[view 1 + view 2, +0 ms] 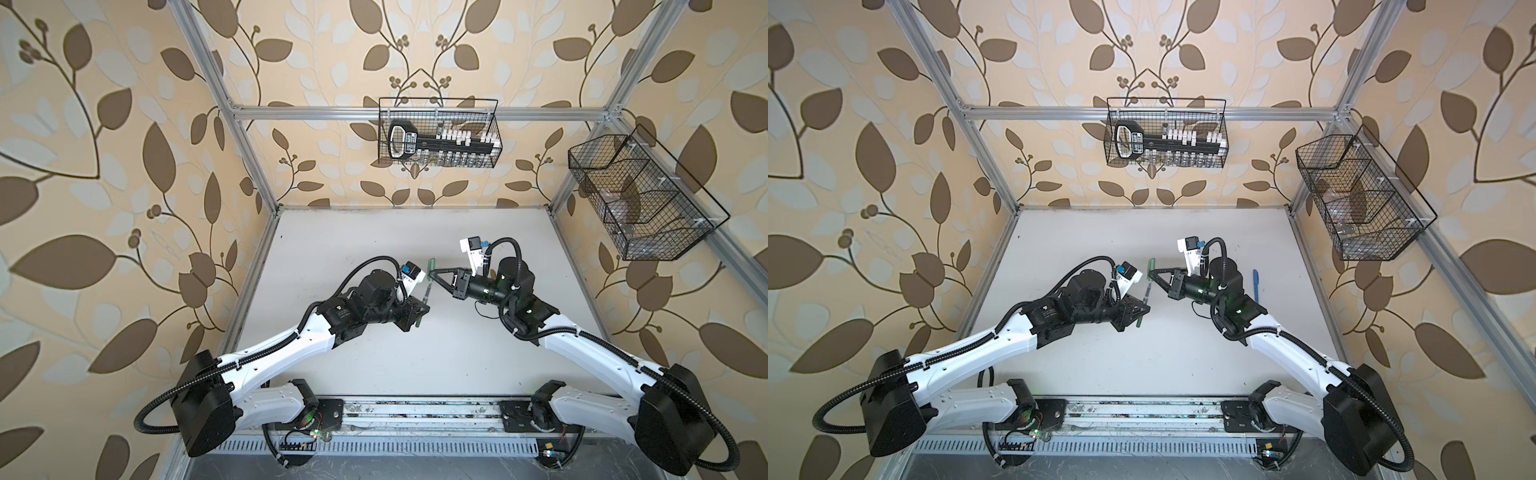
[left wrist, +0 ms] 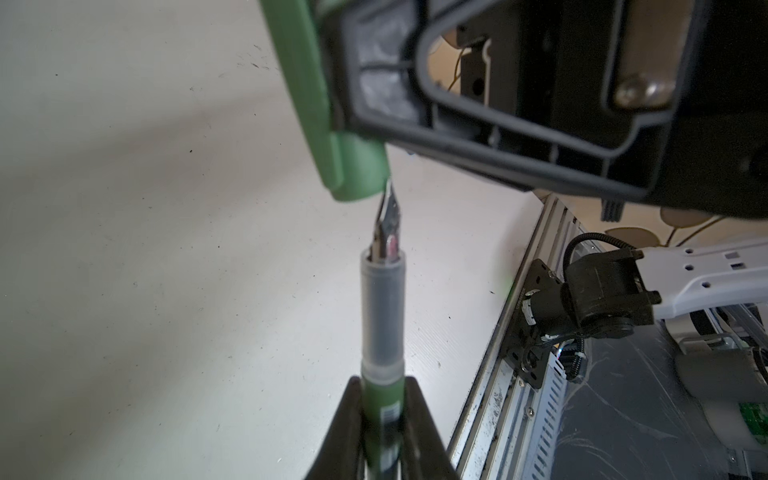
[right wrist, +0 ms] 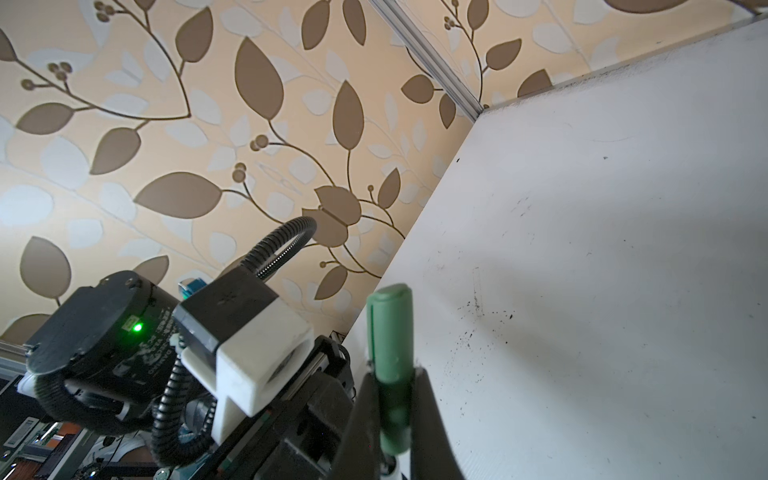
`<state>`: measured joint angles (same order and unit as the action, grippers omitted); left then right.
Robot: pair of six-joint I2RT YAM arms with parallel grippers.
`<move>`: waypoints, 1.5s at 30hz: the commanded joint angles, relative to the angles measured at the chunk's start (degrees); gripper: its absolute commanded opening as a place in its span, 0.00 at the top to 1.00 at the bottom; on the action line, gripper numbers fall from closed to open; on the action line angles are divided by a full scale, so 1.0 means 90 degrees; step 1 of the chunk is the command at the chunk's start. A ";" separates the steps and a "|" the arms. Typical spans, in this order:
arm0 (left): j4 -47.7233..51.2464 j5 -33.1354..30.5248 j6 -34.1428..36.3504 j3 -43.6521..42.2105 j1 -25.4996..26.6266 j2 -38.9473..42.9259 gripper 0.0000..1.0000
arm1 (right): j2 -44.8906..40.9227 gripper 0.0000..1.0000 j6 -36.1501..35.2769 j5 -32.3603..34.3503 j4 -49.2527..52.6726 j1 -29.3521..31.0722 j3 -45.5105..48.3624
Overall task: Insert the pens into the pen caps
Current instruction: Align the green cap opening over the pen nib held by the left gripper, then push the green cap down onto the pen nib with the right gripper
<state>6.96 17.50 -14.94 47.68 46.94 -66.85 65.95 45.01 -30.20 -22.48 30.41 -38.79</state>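
The left gripper pinches the green pen by its barrel. The right gripper is clamped on the green cap. The pen's tip sits right at the cap's open mouth. A blue pen lies on the table, well apart from the cap, beyond the right arm.
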 commanded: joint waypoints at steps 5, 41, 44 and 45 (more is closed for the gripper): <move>-0.0358 -0.0247 0.0170 0.0120 0.0050 0.0182 0.84 | -0.0200 0.92 0.0067 0.0143 -0.0221 0.0102 0.0266; -0.0256 -0.0137 0.0254 0.0170 0.0058 0.0221 0.85 | -0.0221 0.92 -0.0475 0.0093 0.0185 0.0184 -0.0252; -0.0266 -0.0156 0.0254 0.0162 0.0058 0.0201 0.85 | -0.0252 0.92 -0.0455 0.0112 0.0155 0.0203 -0.0160; -0.0275 -0.0147 0.0247 0.0161 0.0058 0.0211 0.85 | -0.0268 0.92 -0.0453 0.0137 0.0154 0.0212 -0.0126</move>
<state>6.09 16.38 -13.85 47.97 46.96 -66.54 64.49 40.42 -28.56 -19.53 31.88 -41.19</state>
